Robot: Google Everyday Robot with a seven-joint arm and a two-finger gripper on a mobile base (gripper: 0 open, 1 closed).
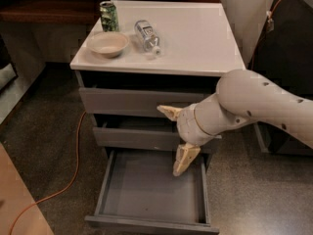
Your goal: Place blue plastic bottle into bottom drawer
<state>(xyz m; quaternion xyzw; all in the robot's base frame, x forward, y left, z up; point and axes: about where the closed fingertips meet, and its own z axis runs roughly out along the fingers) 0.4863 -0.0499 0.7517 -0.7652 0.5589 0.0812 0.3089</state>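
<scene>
Hovering gripper (176, 136) splayed above bottom drawer (142, 192); bowl (108, 44), can (109, 16) beside bottle (146, 35).

Bulky smooth white arm (264, 102), small dark dots; thin tan ring at wrist; gripper (168, 141) just above bottom drawer (146, 192); two cream wedge-shaped fingers (185, 158)

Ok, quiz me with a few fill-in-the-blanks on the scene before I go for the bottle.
1. The blue plastic bottle lies on its ____ on the cabinet top.
2. The bottom drawer is pulled ____, with nothing inside.
3. The open gripper hangs before the drawer fronts, holding ____.
4. The drink can behind the bowl is ____ in colour.
Missing: side; open; nothing; green.
</scene>
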